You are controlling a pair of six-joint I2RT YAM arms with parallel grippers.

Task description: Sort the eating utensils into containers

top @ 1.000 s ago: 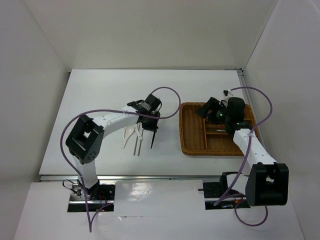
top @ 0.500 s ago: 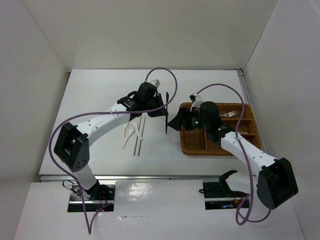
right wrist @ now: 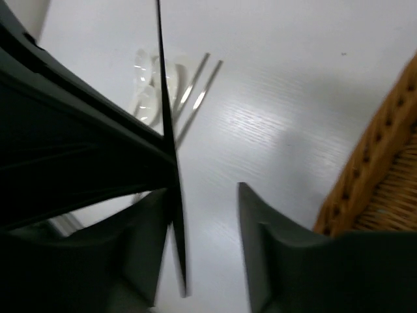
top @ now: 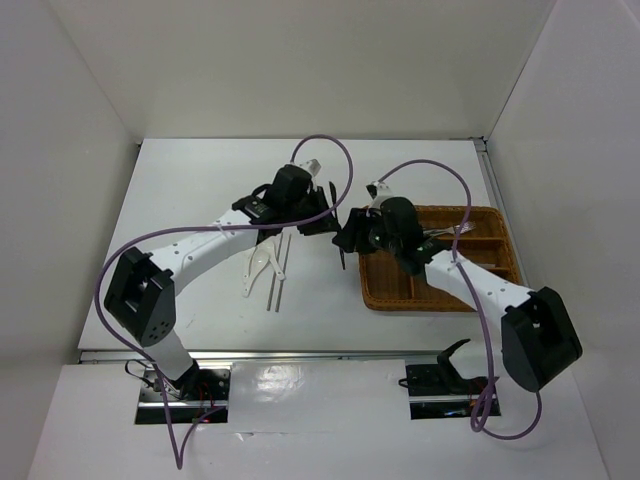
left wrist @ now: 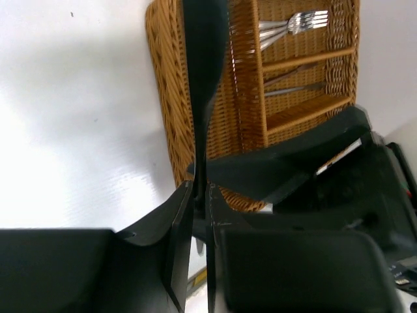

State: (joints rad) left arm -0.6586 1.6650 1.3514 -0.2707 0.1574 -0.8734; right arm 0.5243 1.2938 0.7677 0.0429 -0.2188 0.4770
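Observation:
My left gripper (top: 322,218) hangs just left of the wicker tray (top: 420,303), shut on a flat dark utensil (top: 342,258) that stands nearly upright. In the left wrist view the utensil (left wrist: 204,59) runs up from my shut left gripper (left wrist: 199,192), in front of the tray wall (left wrist: 166,98). My right gripper (top: 348,238) has come beside it. In the right wrist view the utensil (right wrist: 164,98) stands edge-on against one finger of my open right gripper (right wrist: 203,192), with a wide gap to the other finger. Silver forks (left wrist: 300,23) lie in the tray.
Three white spoons (top: 258,270) and a pair of thin sticks (top: 275,285) lie on the white table left of the tray; both spoons (right wrist: 148,91) and sticks (right wrist: 199,88) also show under the right gripper. The tray corner (right wrist: 371,176) is at its right.
The left gripper carried the dark utensil up from the table toward the tray. The right gripper left the tray, moved left to the utensil, and its jaws have narrowed.

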